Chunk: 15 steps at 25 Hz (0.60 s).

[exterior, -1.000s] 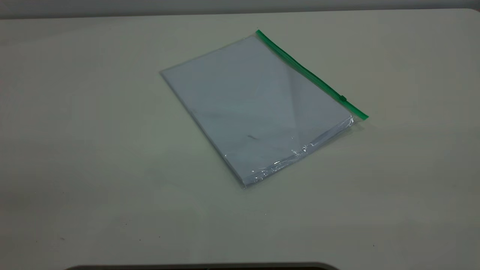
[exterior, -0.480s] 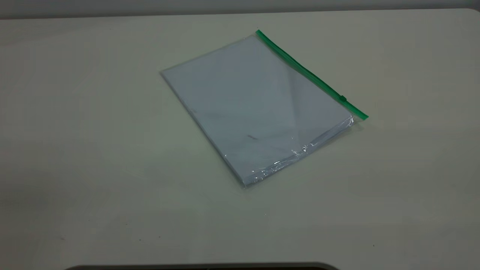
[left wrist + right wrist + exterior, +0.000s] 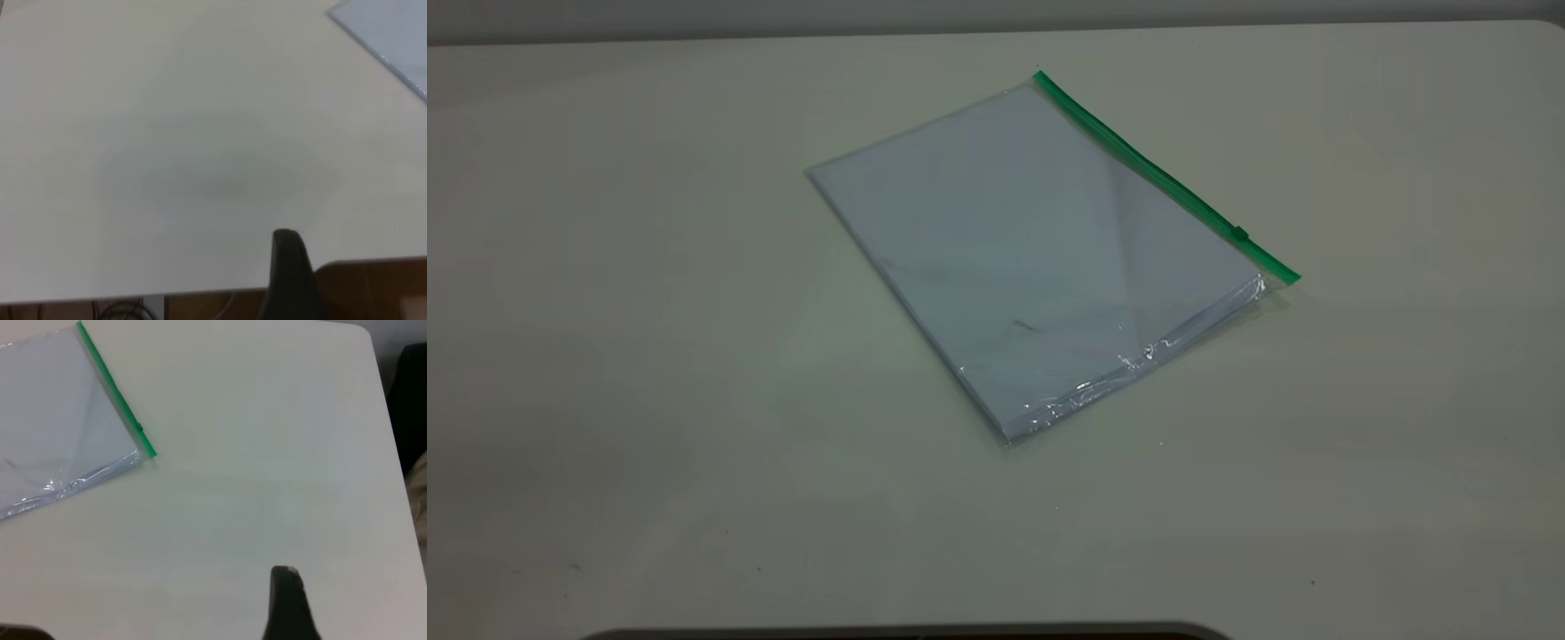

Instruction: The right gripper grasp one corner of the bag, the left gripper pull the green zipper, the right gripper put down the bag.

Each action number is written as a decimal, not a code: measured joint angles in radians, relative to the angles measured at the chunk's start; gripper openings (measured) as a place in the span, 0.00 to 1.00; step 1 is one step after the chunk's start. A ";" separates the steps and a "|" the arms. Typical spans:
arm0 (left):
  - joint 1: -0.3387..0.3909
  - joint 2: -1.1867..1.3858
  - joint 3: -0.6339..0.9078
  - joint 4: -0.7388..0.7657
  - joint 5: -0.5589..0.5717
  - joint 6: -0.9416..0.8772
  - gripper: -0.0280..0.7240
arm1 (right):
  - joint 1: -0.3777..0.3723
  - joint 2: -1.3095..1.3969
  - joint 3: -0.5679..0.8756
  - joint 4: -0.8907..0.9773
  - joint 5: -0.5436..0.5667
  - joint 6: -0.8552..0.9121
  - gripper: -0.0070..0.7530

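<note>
The bag lies flat on the pale table, clear plastic over white sheets. Its green zipper runs along the far-right long edge, with the small slider tab close to the nearer end. Neither arm appears in the exterior view. In the right wrist view the bag and green zipper lie well away from my right gripper, which hangs over bare table. In the left wrist view only a corner of the bag shows, far from my left gripper near the table's edge.
The table's rounded corner and side edge show in the right wrist view, with a dark shape beyond them. Brown floor lies past the table edge in the left wrist view. A dark curved rim sits at the table's front.
</note>
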 joint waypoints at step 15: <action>0.000 0.748 -0.183 -0.091 -0.379 0.081 0.79 | 0.000 0.722 -0.013 0.477 -0.462 -0.298 0.71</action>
